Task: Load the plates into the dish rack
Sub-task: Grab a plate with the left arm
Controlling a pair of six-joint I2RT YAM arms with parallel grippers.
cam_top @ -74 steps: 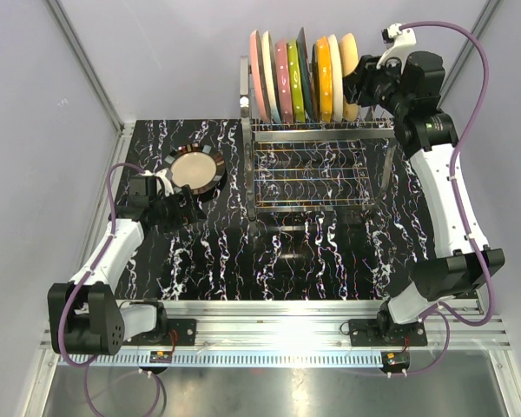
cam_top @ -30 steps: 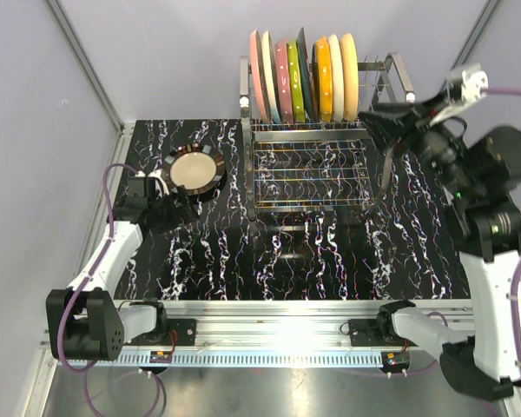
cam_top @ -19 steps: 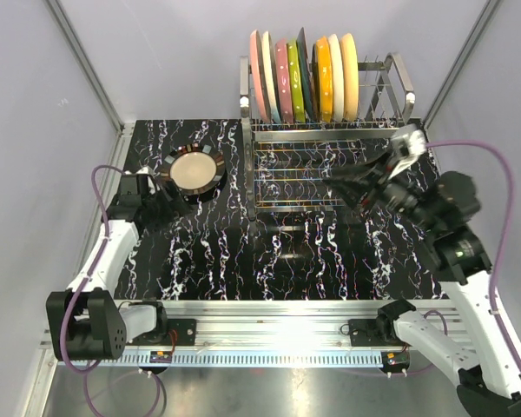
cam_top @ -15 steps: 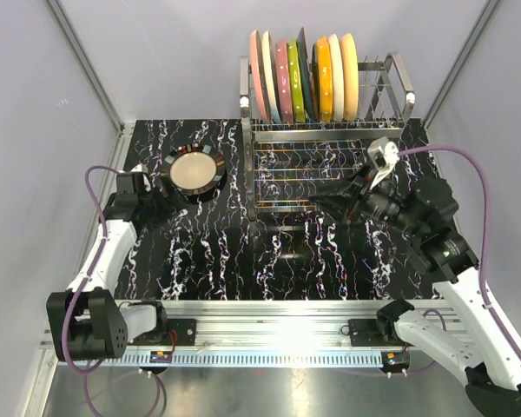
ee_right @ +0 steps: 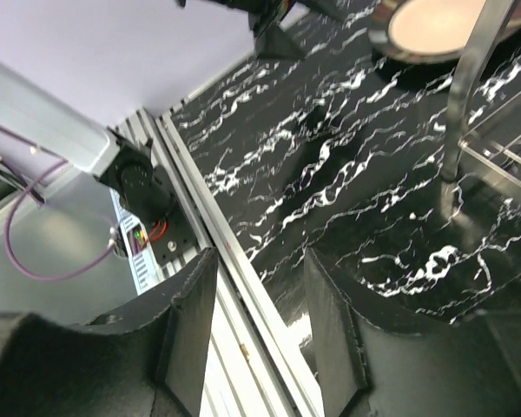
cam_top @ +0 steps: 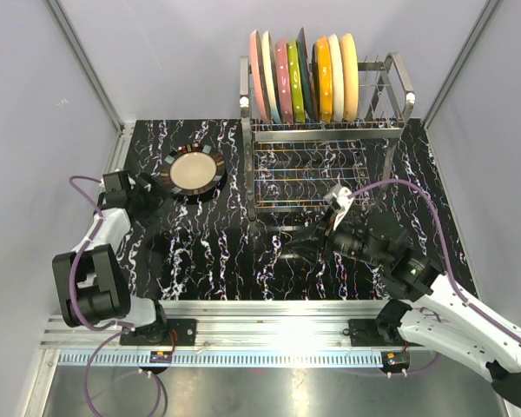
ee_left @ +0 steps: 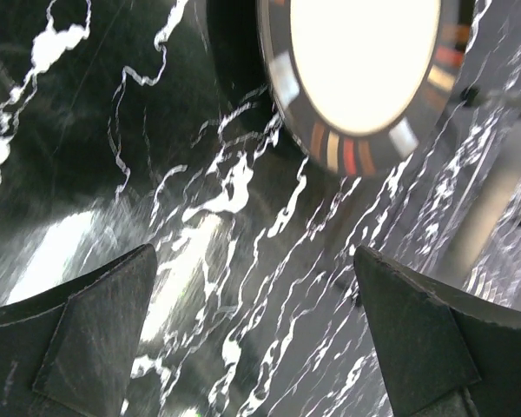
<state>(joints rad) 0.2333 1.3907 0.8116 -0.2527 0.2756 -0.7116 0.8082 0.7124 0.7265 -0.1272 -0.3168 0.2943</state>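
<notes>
Cream round plate with black colour-blocked rim (cam_top: 195, 172) lies flat, upper left, beside the shiny wire rack (cam_top: 321, 130). Left gripper (ee_left: 253, 261) wide open, right gripper (ee_right: 260, 261) half-open; both empty.

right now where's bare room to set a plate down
Bare table between the loose plate and the near rail, and right of the rack. Crowded in front of the rack under the right gripper, and by the left gripper.

Your overhead camera looks down over the whole tabletop (cam_top: 210, 254); both wrist cameras skim it closely, each catching the black-rimmed plate (cam_top: 195, 172).
</notes>
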